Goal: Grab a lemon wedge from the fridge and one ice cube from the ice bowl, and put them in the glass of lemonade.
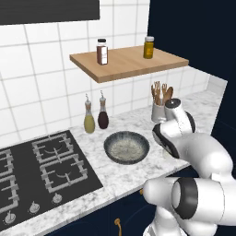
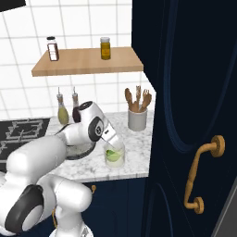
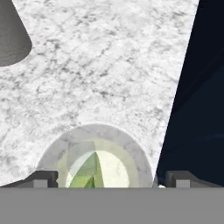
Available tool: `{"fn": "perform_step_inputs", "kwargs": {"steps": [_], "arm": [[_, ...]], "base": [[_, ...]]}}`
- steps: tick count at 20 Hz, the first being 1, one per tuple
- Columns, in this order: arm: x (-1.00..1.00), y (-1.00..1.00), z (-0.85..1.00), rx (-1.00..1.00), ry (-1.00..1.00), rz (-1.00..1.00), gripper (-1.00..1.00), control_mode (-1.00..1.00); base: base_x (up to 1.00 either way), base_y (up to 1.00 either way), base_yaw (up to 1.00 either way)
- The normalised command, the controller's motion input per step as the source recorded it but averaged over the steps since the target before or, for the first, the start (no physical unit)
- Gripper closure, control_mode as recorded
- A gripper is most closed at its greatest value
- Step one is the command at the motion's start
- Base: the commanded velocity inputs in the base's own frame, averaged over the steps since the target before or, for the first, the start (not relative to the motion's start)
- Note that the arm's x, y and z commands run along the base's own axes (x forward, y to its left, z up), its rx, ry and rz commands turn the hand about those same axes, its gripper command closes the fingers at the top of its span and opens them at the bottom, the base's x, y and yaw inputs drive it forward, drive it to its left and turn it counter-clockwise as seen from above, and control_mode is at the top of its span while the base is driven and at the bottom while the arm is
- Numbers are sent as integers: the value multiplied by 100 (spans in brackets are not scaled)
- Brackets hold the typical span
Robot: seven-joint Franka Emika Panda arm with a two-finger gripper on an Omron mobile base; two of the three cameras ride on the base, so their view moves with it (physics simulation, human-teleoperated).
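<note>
Left base view: a black gas hob (image 1: 41, 170) is set into the white marbled counter (image 1: 124, 177) at left, beside two glass bottles (image 1: 96, 117) against the white tiled wall (image 1: 41, 78). The wide dark grey-blue ice bowl (image 1: 126, 146) is seen mid-counter, below a wooden shelf (image 1: 129, 62). Further right, the clear glass of lemonade (image 2: 114, 155), a green lemon wedge (image 3: 89, 173) inside, is straddled from above by the two-finger gripper (image 3: 111, 179), its fingers spread wide. Navy cabinetry (image 2: 194, 92) closes the right.
</note>
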Motion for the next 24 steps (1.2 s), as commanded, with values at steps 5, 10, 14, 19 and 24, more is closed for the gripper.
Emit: {"fn": "perform_step_inputs", "kwargs": {"steps": [5,10,14,19,24], "arm": [[-59,38,4,0,-2,0,-100,-100],[-35,33,34,-1,-14,0,-100,-100],[-36,39,20,-6,-25,0,-100,-100],[-27,49,30,-9,-20,0,-100,-100],[-7,55,37,-10,-14,0,-100,-100]], "base": [[0,0,0],[0,0,0],[0,0,0],[0,0,0],[0,0,0]]}}
